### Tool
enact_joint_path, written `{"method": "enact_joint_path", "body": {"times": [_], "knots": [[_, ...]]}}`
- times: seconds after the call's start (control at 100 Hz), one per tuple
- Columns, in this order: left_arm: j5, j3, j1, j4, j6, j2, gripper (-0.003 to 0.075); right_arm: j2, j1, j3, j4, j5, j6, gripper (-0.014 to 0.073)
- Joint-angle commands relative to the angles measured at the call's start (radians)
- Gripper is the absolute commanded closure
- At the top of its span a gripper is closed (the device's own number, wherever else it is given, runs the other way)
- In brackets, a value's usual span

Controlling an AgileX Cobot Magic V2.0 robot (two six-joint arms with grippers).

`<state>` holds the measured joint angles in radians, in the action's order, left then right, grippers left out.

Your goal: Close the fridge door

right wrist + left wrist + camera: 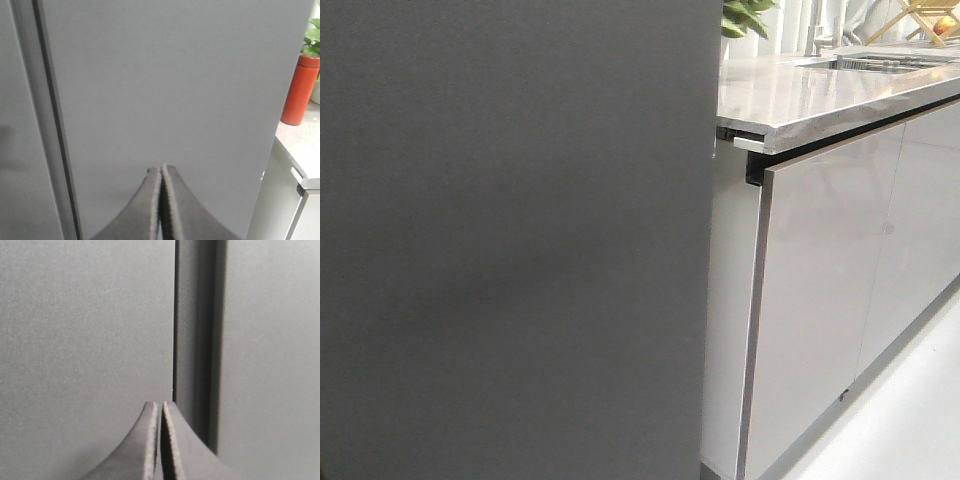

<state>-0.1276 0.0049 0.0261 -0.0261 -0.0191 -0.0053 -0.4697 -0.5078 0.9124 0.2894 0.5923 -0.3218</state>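
The fridge door (510,240) fills the left of the front view with its matte dark grey outer face; its white lining is hidden. Neither gripper shows in the front view. In the left wrist view my left gripper (160,404) is shut and empty, its tips close to the dark door face (85,325), just beside the vertical seam (196,340) between two dark panels. In the right wrist view my right gripper (161,167) is shut and empty, its tips close to the door face (170,80), with a vertical seam (50,115) off to one side.
To the right of the fridge stand glossy light grey cabinet fronts (840,290) under a marbled grey countertop (820,90) with a sink and a plant at the back. A red bottle (300,90) stands on the counter. White floor (910,420) lies at lower right.
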Motion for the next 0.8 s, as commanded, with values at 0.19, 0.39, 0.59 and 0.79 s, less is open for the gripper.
{"method": "enact_joint_path", "body": {"times": [0.19, 0.39, 0.59, 0.79], "knots": [[-0.072, 0.035, -0.007, -0.004, -0.004, -0.012, 0.0740, 0.028, 0.005, 0.012, 0.003, -0.066, 0.003, 0.0638], [-0.072, 0.035, -0.007, -0.004, -0.004, -0.012, 0.0740, 0.028, 0.005, 0.012, 0.003, -0.045, 0.003, 0.0638], [-0.072, 0.035, -0.007, -0.004, -0.004, -0.012, 0.0740, 0.028, 0.005, 0.012, -0.017, -0.056, 0.001, 0.0638], [-0.072, 0.035, -0.007, -0.004, -0.004, -0.012, 0.0740, 0.069, 0.056, -0.043, -0.049, -0.113, 0.001, 0.0638]]}}
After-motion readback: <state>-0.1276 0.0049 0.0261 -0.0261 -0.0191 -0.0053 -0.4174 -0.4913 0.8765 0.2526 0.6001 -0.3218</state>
